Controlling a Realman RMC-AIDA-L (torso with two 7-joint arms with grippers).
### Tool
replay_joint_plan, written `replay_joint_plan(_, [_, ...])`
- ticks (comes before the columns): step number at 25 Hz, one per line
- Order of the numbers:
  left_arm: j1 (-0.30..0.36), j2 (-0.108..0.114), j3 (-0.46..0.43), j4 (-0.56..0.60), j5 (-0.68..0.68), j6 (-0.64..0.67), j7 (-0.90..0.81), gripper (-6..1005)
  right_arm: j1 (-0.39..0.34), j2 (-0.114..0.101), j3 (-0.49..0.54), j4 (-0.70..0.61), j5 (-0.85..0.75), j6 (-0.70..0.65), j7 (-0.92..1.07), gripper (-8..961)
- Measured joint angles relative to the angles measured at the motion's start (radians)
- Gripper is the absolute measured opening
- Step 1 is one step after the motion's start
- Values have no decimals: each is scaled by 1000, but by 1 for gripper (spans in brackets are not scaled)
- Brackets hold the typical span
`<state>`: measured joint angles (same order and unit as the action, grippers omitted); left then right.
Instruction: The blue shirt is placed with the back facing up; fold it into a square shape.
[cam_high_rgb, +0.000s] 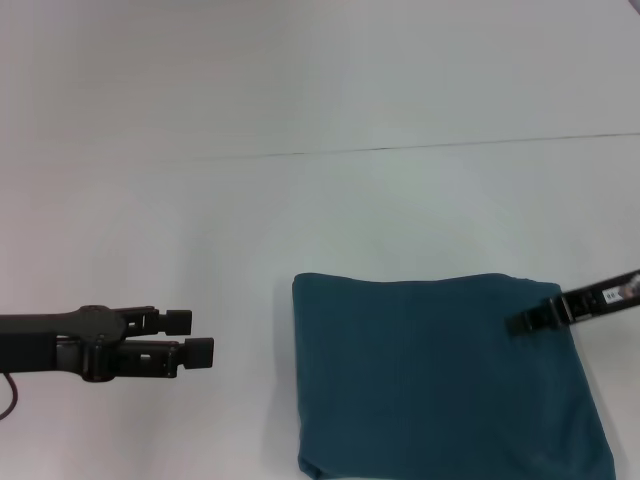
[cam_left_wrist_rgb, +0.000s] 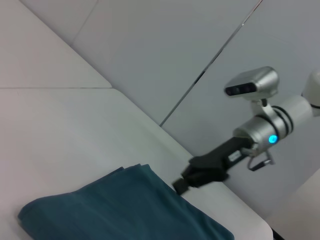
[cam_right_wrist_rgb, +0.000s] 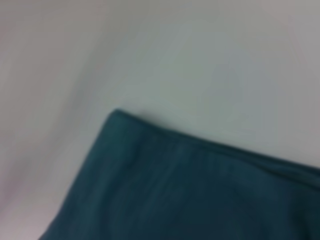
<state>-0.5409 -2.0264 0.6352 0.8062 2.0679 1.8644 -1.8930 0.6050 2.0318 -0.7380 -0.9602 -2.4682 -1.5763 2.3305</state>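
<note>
Jaws parted and empty on the left gripper (cam_high_rgb: 200, 337), held clear beside the blue shirt (cam_high_rgb: 440, 380), already a squarish folded pad on the table (cam_high_rgb: 300, 200); left wrist view: right gripper (cam_left_wrist_rgb: 184, 184) over its corner, jaw state unreadable; right wrist view: cloth only.

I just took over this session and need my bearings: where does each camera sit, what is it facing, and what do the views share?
Head view: from the robot's head, looking down at the white table and folded blue shirt; left hand off the cloth, right hand over the shirt's far right corner.
Left wrist view: looks across the shirt at the right hand.
Right wrist view: close on a shirt corner; no hand visible.
All three show the shirt.
</note>
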Motion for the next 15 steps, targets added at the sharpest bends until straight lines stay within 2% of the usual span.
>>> replay_joint_plan(5, [1, 0, 0, 1, 0, 0, 0, 811, -6, -1, -14, -52, -8, -163, 3, -2])
replay_joint_plan(15, [1, -1, 3, 1, 1, 0, -2, 804, 11, 12, -39, -49, -216, -196, 20, -1])
